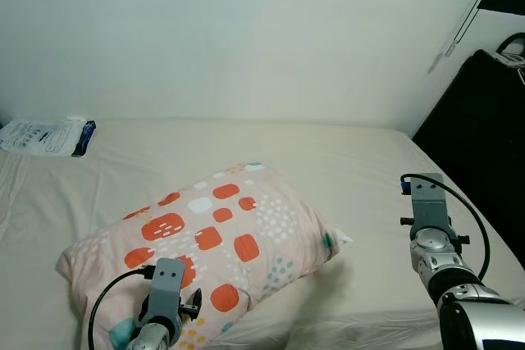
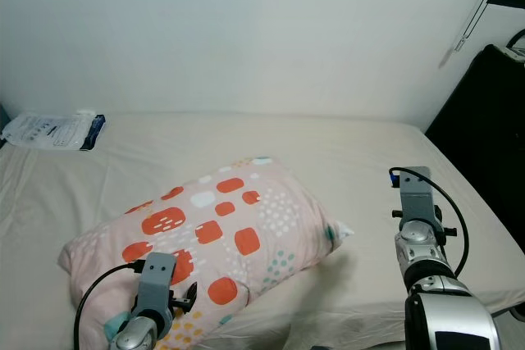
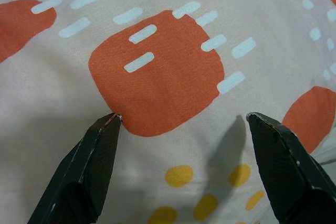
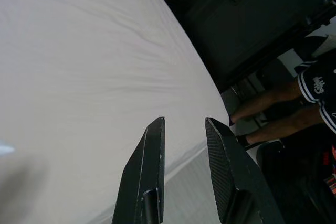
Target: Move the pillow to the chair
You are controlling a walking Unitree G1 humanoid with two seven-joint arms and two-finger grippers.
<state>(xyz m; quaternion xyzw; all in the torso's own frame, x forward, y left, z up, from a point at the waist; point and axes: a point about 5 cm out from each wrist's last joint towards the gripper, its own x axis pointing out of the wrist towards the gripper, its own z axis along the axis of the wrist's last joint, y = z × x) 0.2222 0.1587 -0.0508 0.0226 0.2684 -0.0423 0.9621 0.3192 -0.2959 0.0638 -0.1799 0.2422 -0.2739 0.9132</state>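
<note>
Lying plump on the bed, soft light patterned pillow likely pinchable at near edge; left gripper wide above it, right gripper narrow, empty.

left tool spread wide, over pillow

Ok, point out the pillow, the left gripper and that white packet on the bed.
pillow (image 1: 230,227): left eye view, on its patterned top face.
left gripper (image 3: 184,121): left wrist view, midway between its open fingertips, right over the pillow.
white packet (image 1: 45,136): left eye view, on its printed front.
</note>
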